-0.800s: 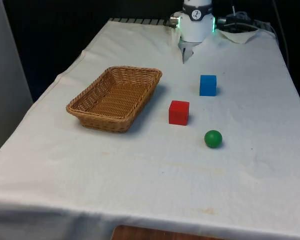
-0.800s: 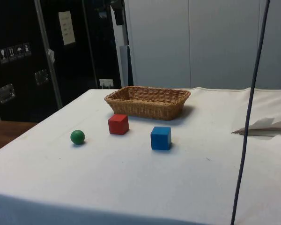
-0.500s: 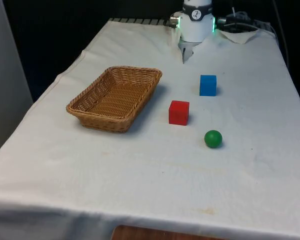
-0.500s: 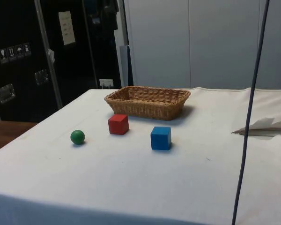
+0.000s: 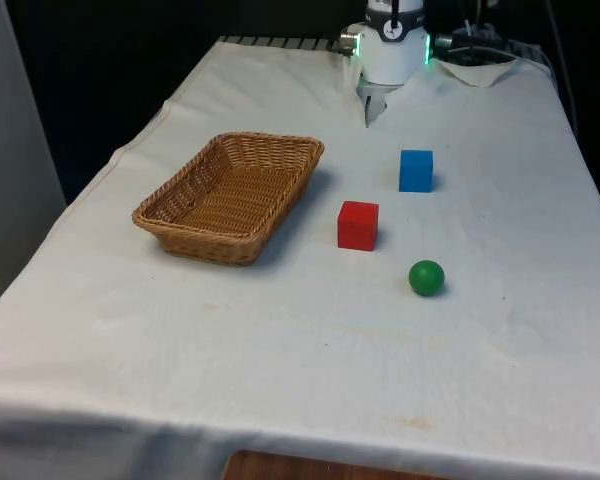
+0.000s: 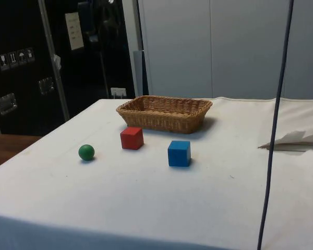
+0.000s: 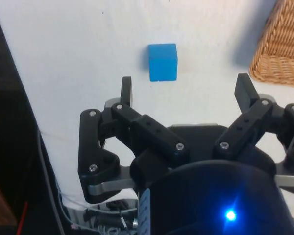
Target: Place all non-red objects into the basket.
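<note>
Wrist view has the gripper [image 7: 184,90] spread wide, holding nothing, above the blue cube [image 7: 162,62] near the basket [image 7: 281,44].

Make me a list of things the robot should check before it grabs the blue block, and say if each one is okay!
1. Gripper open, nothing between the fingers: ok.
2. Blue block standing free, apart from the red block: ok.
3. Gripper down at the blue block: not ok, it is high above the table.
4. Basket has room inside: ok.
5. Green ball in the basket: not ok, it lies on the cloth.
6. Red block out of the basket: ok.
</note>
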Robot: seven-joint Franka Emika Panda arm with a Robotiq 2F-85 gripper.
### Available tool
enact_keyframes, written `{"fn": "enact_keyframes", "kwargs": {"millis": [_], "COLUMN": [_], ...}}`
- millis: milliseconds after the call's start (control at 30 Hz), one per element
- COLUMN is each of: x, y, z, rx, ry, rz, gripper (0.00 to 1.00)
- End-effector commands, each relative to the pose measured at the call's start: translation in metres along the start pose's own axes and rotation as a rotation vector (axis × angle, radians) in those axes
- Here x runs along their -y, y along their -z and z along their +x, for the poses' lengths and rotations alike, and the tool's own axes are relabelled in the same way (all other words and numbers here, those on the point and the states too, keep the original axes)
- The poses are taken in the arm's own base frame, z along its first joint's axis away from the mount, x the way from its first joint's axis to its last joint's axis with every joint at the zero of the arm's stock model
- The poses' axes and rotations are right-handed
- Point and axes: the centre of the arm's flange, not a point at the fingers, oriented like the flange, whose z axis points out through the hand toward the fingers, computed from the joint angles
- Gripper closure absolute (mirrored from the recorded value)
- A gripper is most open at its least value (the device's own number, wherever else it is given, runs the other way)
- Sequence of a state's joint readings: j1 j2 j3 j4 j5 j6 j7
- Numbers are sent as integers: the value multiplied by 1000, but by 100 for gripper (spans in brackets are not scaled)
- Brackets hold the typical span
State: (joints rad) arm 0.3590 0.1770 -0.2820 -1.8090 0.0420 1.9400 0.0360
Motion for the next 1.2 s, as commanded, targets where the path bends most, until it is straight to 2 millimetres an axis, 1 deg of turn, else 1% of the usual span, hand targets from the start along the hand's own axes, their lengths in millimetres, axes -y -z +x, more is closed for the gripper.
{"fn": "enact_keyframes", "kwargs": {"millis": [0,100,133,233,267,400,433,500,667,733,767,833,967,1000,1033,1067,1167], "x": [1,4,2,6,7,10,8,12,15,16,15,16,16,16,16,16,16], "y": [-3,-12,-11,-22,-28,-41,-38,-49,-66,-71,-69,-82,-97,-104,-107,-105,-116], "z": [2,8,6,13,17,23,21,28,36,39,37,44,51,55,57,55,64], "rx": [-8,-13,-8,-20,-25,-36,-32,-43,-56,-60,-58,-65,-71,-73,-75,-75,-81], "ry": [-4,-4,0,-2,-3,-1,3,1,4,2,3,4,3,2,1,1,2], "rz": [3,0,-4,-2,-4,-7,-12,-8,-8,-9,-18,-10,-11,-10,-9,-20,-7], "gripper": [0,0,0,0,0,0,0,0,0,0,0,0,0,0,0,0,0]}}
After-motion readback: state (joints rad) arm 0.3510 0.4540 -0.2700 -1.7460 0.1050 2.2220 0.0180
